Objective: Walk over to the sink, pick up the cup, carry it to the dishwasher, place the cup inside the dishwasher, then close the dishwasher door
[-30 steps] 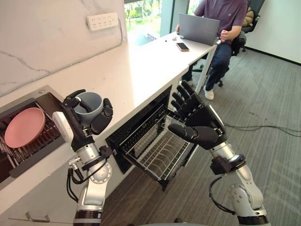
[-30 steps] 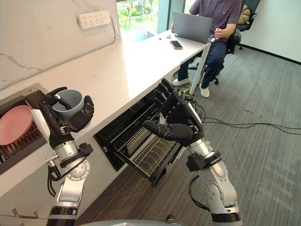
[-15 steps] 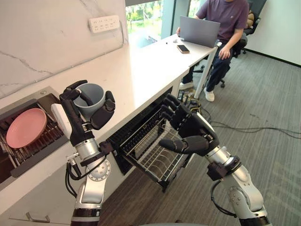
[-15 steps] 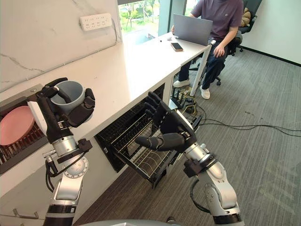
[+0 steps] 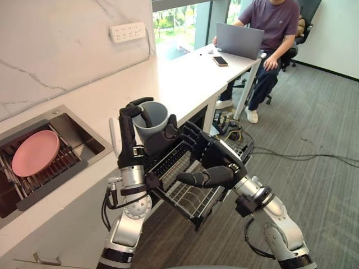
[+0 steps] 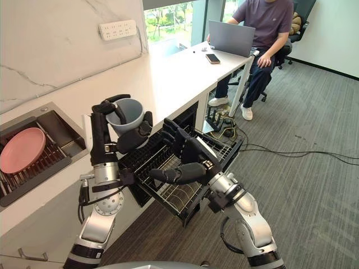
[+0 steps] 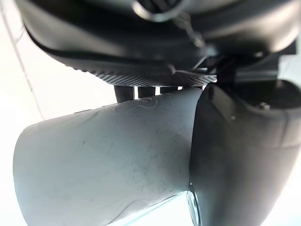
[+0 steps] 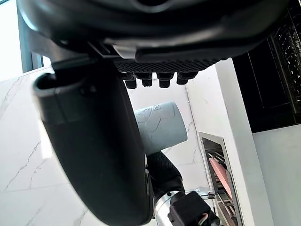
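One grey cup (image 5: 150, 116), plain and round with its mouth facing up, shows faint scratches on its wall in the left wrist view. The left hand (image 5: 130, 143) grips it, with thumb and fingers curled round it from opposite sides. The cup is held in the air over the front edge of the white counter (image 5: 168, 78).

The right hand (image 5: 216, 159) hangs just beside and below the cup, out past the counter's front. Its fingers are spread and it holds nothing. Beneath it a wire dishwasher rack (image 5: 193, 193) stands pulled out from under the counter.

A sink (image 5: 84, 137) is set into the counter's left part, with a pink plate (image 5: 35, 152) lying in it. At the counter's far end a person (image 5: 275, 22) sits at a laptop (image 5: 240, 40), with a phone (image 5: 220, 61) beside it. A power strip (image 5: 130, 32) is fixed to the marble wall behind the counter, and grey carpet (image 5: 314, 123) lies in front of it.
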`<state>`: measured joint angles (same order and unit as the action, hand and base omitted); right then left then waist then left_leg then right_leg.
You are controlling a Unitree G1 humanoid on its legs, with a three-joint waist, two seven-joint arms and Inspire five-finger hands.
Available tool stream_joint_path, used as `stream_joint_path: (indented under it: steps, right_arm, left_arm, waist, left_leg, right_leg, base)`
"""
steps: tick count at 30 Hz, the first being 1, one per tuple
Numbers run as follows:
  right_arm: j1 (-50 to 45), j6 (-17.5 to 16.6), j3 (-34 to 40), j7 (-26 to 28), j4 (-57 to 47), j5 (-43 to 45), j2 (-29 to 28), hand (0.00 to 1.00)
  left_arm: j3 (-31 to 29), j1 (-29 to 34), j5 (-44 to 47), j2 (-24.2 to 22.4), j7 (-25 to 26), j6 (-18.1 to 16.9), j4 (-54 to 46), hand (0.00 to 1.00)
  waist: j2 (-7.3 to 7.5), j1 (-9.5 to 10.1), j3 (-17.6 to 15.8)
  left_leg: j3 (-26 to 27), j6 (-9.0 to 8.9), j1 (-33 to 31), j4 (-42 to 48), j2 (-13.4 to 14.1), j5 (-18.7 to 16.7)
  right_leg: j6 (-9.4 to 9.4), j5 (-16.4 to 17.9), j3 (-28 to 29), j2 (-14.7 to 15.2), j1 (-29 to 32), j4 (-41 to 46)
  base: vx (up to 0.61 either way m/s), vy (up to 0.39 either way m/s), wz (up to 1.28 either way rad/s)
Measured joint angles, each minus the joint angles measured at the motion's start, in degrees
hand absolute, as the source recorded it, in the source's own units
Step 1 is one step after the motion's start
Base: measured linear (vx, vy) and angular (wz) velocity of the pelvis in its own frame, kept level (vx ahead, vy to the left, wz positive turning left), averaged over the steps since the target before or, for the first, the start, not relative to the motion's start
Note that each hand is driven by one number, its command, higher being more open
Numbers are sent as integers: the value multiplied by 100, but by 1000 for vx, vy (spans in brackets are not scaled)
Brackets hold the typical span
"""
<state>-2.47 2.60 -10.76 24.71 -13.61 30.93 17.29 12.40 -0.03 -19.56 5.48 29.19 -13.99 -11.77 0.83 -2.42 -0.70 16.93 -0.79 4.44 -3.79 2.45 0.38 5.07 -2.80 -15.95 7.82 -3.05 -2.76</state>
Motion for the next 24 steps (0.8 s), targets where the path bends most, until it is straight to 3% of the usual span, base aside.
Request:
stream_joint_path:
  steps: [8,24]
  right_arm:
    - [410,-3,-88,-492,188,-100,-65,100]
    - [945,-12,-329,-810,444,-822,-60,100]
  left_arm:
    - [362,0,135,-5,-237,0,-1,0]
    - [787,0,506,9,-562,0,-83,0]
  waist:
    - [-3,32,1]
    - [-13,161,0]
  left_leg:
    - [-54,4,-31,-3,-14,10]
    - [-262,13,-59,-14,-45,89]
  right_leg:
    - [0,0,-61,2,-3,-16]
    - [0,0,-264,18,-81,-18]
  base:
    - [-9,-16,3]
    - [-30,-17,6]
